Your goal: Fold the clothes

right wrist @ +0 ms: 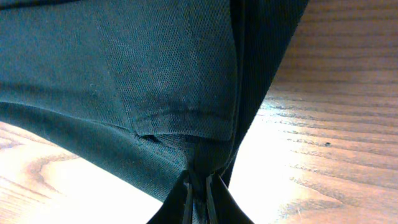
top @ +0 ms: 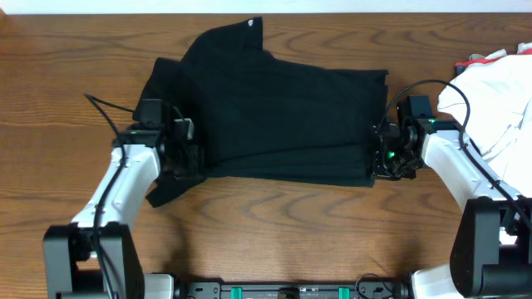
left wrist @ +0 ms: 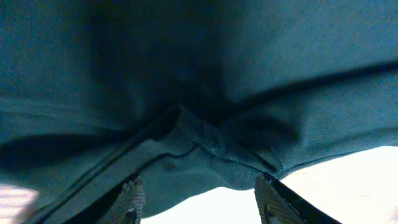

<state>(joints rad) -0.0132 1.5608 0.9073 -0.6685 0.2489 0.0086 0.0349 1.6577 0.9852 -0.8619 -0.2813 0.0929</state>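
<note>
The black shirt lies partly folded across the middle of the wooden table, with its collar end toward the left. My left gripper is at the shirt's left edge. In the left wrist view its fingers stand apart, with a fold of the shirt hanging just ahead of them and not pinched. My right gripper is at the shirt's right edge. The right wrist view shows that gripper shut on a thin bunch of the shirt's hem, with cloth squeezed between the jaws.
A heap of white cloth lies at the far right edge of the table, just behind my right arm. A black cable trails over the table to the left of the shirt. Bare wood runs along the front.
</note>
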